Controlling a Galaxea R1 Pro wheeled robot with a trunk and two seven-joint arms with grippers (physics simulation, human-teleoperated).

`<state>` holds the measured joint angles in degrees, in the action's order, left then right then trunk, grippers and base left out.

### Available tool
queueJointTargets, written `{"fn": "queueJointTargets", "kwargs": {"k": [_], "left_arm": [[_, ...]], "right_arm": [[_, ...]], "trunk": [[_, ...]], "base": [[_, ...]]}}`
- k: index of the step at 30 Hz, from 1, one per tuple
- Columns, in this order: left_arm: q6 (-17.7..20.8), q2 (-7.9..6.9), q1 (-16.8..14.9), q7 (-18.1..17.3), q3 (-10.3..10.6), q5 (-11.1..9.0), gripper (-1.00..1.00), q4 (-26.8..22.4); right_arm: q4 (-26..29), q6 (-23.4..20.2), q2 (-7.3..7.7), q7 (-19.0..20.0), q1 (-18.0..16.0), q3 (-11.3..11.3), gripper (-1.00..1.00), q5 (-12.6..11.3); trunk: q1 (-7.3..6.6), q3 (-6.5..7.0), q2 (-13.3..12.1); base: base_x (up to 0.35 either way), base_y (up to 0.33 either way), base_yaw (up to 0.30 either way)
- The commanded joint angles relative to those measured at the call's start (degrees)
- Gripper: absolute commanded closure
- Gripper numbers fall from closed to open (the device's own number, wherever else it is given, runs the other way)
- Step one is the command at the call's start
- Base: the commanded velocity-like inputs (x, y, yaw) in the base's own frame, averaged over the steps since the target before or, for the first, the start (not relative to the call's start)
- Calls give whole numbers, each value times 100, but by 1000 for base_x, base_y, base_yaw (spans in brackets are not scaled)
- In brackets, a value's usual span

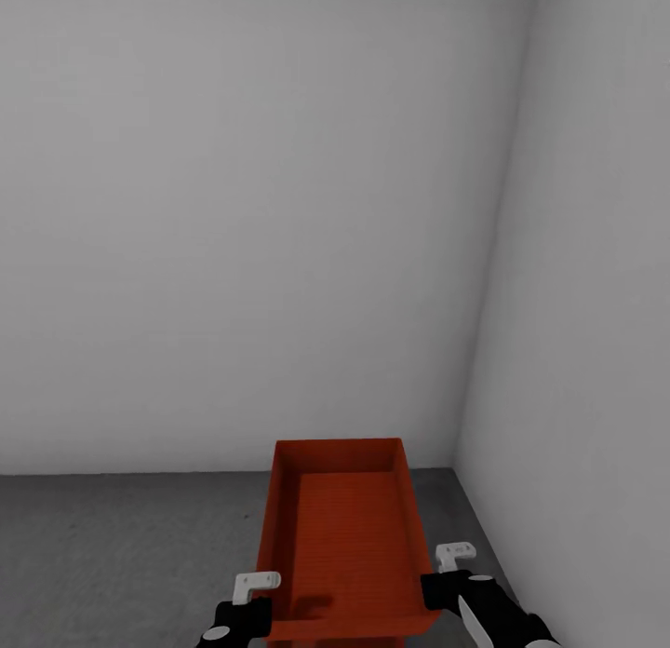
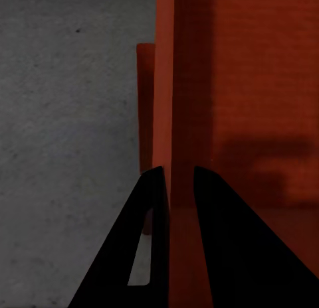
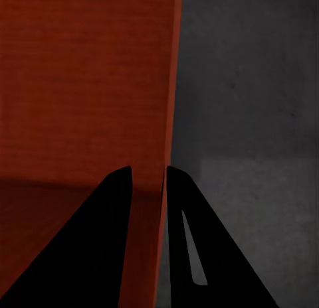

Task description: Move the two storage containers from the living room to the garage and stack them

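Toward the corner, container (image 1: 346, 536) lengthwise

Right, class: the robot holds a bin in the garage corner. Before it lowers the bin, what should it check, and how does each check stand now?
1. Left end effector clamped on a wall of the held container: ok.
2. Right end effector clamped on the opposite wall: ok.
3. Held container level, open side up: ok.
4. Grey concrete floor below, not wood: ok.
5. Second bin directly underneath: cannot tell; a red edge shows beyond the gripped wall.
6. Gap to the side wall: ok, seemingly.
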<state>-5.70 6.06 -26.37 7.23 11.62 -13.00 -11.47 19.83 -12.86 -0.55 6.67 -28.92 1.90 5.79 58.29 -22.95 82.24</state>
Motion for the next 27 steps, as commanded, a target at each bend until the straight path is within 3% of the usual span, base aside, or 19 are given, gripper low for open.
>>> {"fn": "queueJointTargets", "kwargs": {"k": [1,27], "left_arm": [[-212,-219,-5,24,91,-28,100,-22],[-212,-219,-6,24,86,-28,100,-17]], "right_arm": [[-6,-38,47,112,0,-32,100,-52],[-6,-39,47,115,0,-32,100,-52]], "trunk": [[0,-6,4],[0,-6,4]], "base": [[1,-1,-3],[0,-22,0]]}}
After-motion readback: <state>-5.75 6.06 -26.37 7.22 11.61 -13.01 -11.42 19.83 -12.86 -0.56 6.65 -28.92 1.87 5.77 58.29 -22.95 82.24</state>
